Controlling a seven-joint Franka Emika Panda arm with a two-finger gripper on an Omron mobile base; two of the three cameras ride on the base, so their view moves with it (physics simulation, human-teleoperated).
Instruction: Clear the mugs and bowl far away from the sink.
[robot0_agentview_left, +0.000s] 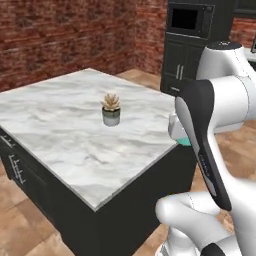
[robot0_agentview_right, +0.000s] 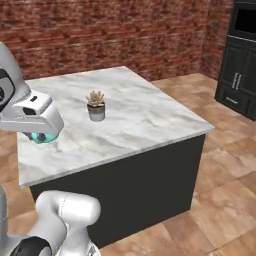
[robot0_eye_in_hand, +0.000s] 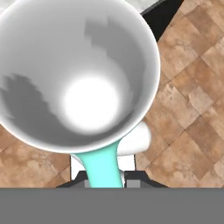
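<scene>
A teal mug (robot0_eye_in_hand: 83, 74) with a white inside hangs from my gripper (robot0_eye_in_hand: 104, 177), which is shut on its teal handle (robot0_eye_in_hand: 103, 168). In the hand view I look straight into the mug, with brown floor tiles and a corner of the island beneath it. From the left base view a sliver of the teal mug (robot0_agentview_left: 184, 142) peeks out behind my forearm at the island's right edge. In the right base view the teal mug (robot0_agentview_right: 42, 137) sits under my hand, just above the counter's near left part. The bowl and the sink are out of view.
A grey pot with a succulent (robot0_agentview_left: 111, 111) (robot0_agentview_right: 96, 107) stands mid-counter on the marble island (robot0_agentview_left: 55, 130) (robot0_agentview_right: 150, 120). Dark cabinets with an oven (robot0_agentview_left: 187, 35) stand beyond, against a brick wall. Brown tile floor surrounds the island.
</scene>
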